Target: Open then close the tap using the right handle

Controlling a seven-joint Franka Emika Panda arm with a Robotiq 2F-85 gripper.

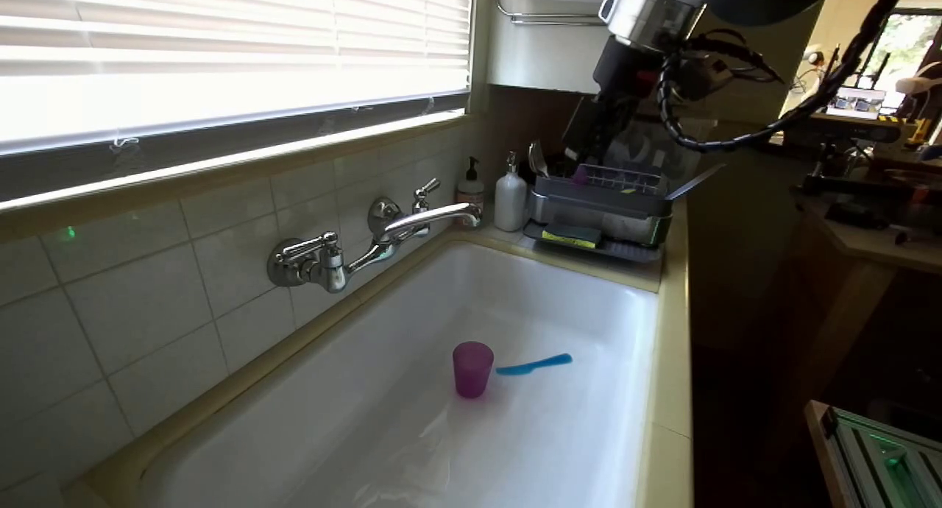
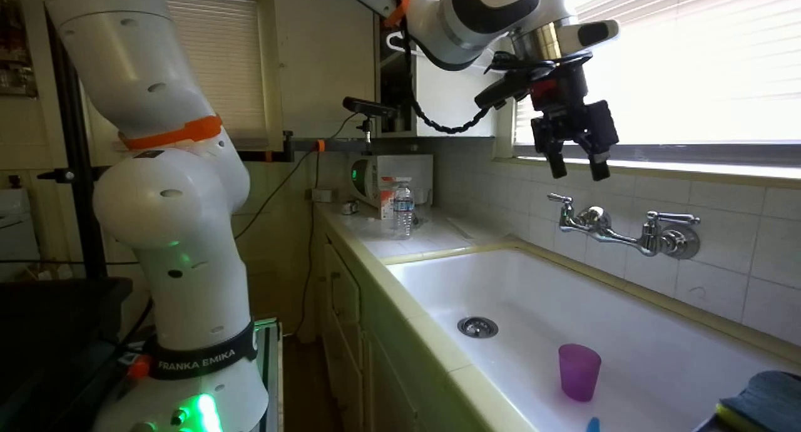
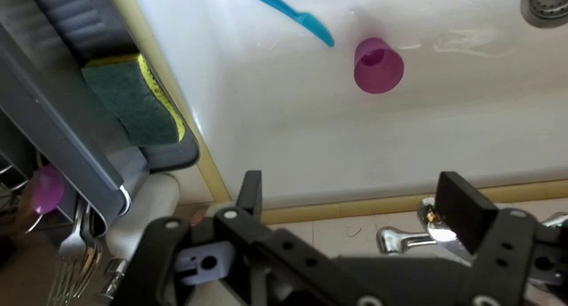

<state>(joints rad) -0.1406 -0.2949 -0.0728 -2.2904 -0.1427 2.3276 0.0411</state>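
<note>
The chrome tap is mounted on the tiled wall above the sink, with its spout [image 1: 441,215] over the basin. I see no water running from it. The right handle [image 1: 427,190] is the one nearer the dish rack; it also shows in an exterior view [image 2: 676,218] and in the wrist view [image 3: 397,241]. The left handle [image 1: 309,247] is at the other end. My gripper [image 2: 579,169] is open and empty, held above the tap without touching it. In the wrist view the right handle lies between and beyond the spread fingers [image 3: 350,177]; the right finger partly covers the spout.
A purple cup [image 1: 472,369] and a blue knife [image 1: 533,364] stand and lie in the white sink [image 1: 353,420]. A dish rack [image 1: 600,199] with cutlery, a sponge [image 3: 133,100] and soap bottles [image 1: 510,199] occupy the end nearest the right handle. Window blinds [image 1: 235,51] hang above.
</note>
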